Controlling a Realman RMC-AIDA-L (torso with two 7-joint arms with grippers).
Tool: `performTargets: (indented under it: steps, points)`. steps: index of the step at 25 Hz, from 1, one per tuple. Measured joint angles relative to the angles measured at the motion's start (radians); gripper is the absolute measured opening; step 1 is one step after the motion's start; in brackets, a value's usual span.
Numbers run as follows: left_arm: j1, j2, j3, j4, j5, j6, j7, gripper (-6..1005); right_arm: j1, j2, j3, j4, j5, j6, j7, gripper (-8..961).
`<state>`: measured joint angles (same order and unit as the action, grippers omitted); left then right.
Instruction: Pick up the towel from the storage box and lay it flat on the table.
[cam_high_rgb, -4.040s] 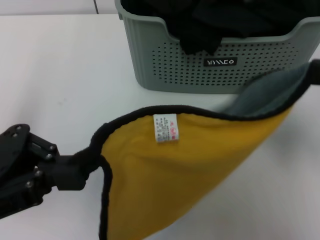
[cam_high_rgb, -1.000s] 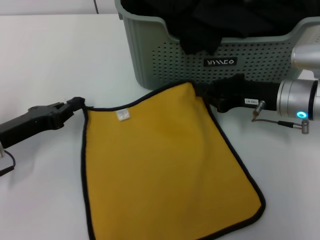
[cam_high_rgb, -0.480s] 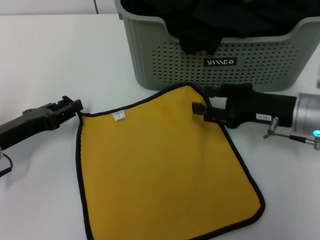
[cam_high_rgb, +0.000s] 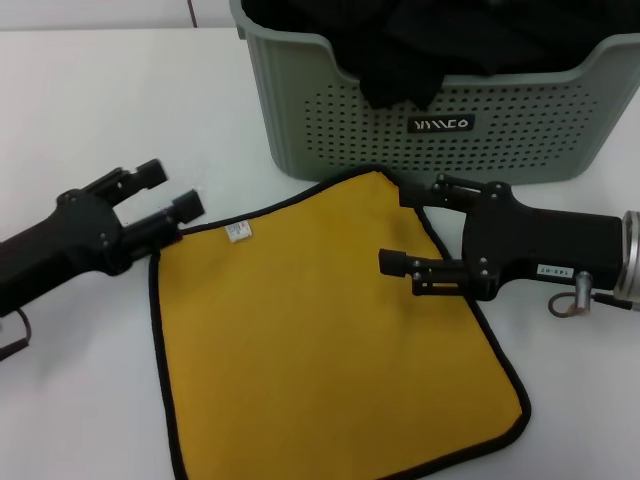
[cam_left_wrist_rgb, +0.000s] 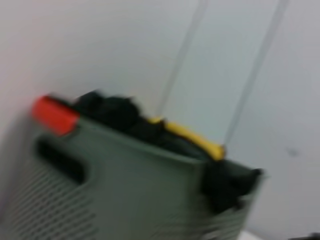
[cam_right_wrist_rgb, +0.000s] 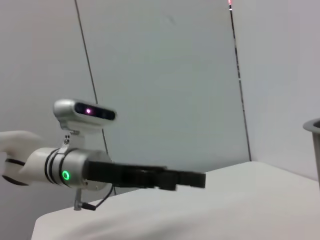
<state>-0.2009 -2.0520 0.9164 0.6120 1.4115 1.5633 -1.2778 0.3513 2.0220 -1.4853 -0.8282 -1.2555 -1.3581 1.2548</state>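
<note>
You see the towel (cam_high_rgb: 320, 340) spread flat, yellow face up, on the white worktop (cam_high_rgb: 110, 110), just before the grey-green storage box (cam_high_rgb: 440, 140) holding black cloths (cam_high_rgb: 420, 45)

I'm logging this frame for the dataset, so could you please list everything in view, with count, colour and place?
towel: one, mustard-yellow face up with black edging and a small white tag at a corner, spread flat in front of the box.
storage box: one, pale grey-green with rows of holes and a white logo, at the far side of the table.
black cloths: a heap, count unclear, inside the box, one hanging over the front rim.
table: one, white, under everything.
left gripper: black, open, at the towel's tagged corner, holding nothing.
right gripper: black, open, above the towel's corner nearest the box, holding nothing.
</note>
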Motion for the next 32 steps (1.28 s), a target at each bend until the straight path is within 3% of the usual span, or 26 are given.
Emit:
performTargets:
  steps: [2,6,12,18,32]
  points:
    - [-0.001,-0.006,0.004,0.004,-0.002,0.062,0.046,751,-0.001,0.000,-0.003,0.000,-0.003,-0.009,-0.010,827]
    - [-0.030,-0.016,0.057,0.000,0.063,0.159,0.133,797,-0.001,-0.003,-0.001,-0.003,-0.016,-0.074,-0.029,821]
    - [-0.064,-0.032,0.081,-0.001,0.145,0.240,0.203,792,-0.007,-0.034,0.029,-0.004,-0.020,-0.241,-0.034,815]
    - [-0.105,-0.037,0.094,-0.008,0.176,0.270,0.221,788,-0.008,-0.029,0.093,0.021,-0.073,-0.353,-0.043,812]
    - [-0.106,-0.036,0.094,-0.029,0.178,0.311,0.217,787,0.015,-0.026,0.093,0.056,-0.099,-0.412,-0.044,811]
